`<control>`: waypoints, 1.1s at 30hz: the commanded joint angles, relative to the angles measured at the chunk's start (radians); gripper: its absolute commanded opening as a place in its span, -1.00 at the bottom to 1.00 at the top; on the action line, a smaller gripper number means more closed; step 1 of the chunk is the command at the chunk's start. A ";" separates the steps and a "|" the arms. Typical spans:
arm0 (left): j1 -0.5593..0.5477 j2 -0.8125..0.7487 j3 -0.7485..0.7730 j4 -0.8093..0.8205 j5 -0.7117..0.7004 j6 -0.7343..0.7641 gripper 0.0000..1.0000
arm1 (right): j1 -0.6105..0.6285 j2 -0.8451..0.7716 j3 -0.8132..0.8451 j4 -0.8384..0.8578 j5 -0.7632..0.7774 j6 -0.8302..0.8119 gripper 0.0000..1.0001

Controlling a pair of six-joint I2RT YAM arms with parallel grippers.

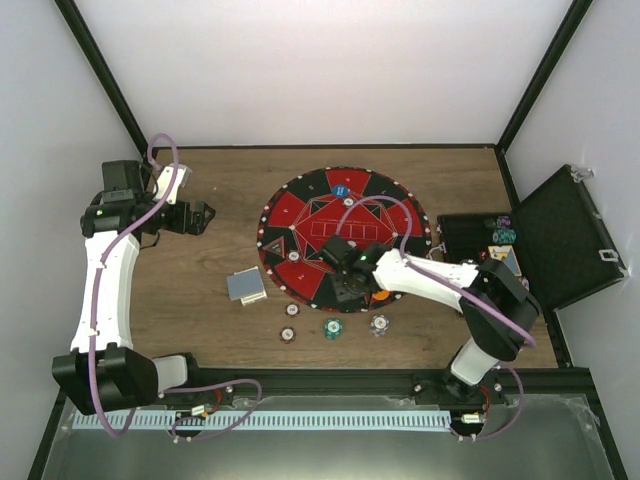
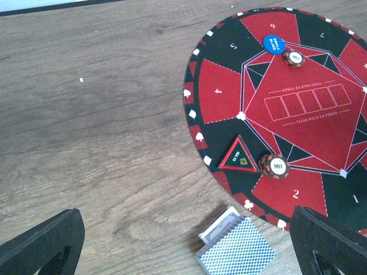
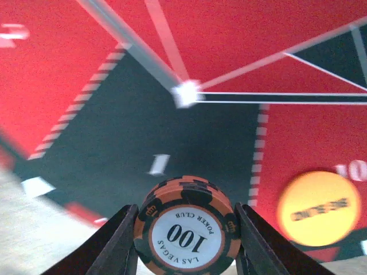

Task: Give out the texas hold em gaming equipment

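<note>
My right gripper is shut on a short stack of orange-and-black "100" poker chips, held just above the near edge of the round red-and-black mat. An orange button disc lies on the mat to its right. My left gripper hangs open over bare wood left of the mat, holding nothing. Below it sits the grey-blue-backed deck of cards, a white card poking out from under it. On the mat lie a blue button and two chip stacks.
A triangular all-in marker lies on the mat's left side. Several loose chips, one green, sit on the wood in front of the mat. The black hinged case stands open at the right, with more chips in its tray.
</note>
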 commanded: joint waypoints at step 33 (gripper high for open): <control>0.005 -0.006 0.020 -0.001 0.018 0.003 1.00 | -0.241 0.079 -0.007 0.093 0.055 -0.115 0.40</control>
